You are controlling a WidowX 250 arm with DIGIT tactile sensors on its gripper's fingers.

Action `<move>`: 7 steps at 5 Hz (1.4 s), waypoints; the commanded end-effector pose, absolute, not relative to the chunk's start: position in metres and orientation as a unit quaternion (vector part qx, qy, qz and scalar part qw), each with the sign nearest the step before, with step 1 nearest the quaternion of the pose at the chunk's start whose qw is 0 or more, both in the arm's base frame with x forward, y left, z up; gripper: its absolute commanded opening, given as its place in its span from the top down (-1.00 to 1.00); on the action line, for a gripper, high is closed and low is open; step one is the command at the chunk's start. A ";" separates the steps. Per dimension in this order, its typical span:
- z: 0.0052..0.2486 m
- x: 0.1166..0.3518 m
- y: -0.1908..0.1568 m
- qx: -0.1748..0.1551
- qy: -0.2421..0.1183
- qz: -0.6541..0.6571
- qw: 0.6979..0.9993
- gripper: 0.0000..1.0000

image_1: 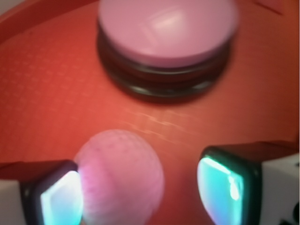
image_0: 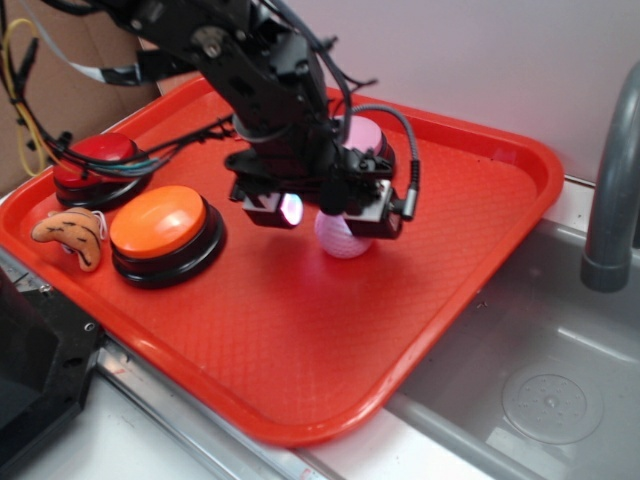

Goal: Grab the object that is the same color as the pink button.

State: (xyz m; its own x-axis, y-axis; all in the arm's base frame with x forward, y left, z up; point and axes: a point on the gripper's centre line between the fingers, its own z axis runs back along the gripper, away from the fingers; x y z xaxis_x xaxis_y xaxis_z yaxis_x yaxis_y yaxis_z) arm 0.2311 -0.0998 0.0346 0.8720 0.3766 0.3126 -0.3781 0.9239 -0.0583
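A small pale pink dimpled ball [image_0: 343, 238] [image_1: 123, 176] lies on the red tray [image_0: 300, 340]. My gripper [image_0: 322, 212] [image_1: 140, 194] is low over it and open. The ball sits between the glowing pads [image_1: 61, 199], close against the left one, with a clear gap to the right one. Just beyond the ball stands the pink button [image_1: 166, 30] [image_0: 362, 135], a pale pink dome on a black base, partly hidden behind my arm in the exterior view.
An orange button [image_0: 165, 232] and a red button [image_0: 98, 168] stand on the tray's left part, with a small brown toy [image_0: 72, 232] and cables beside them. A grey sink [image_0: 545, 380] and faucet pipe [image_0: 612, 190] lie right of the tray.
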 end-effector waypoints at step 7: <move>0.207 0.255 0.020 -0.050 -0.078 0.132 0.987 1.00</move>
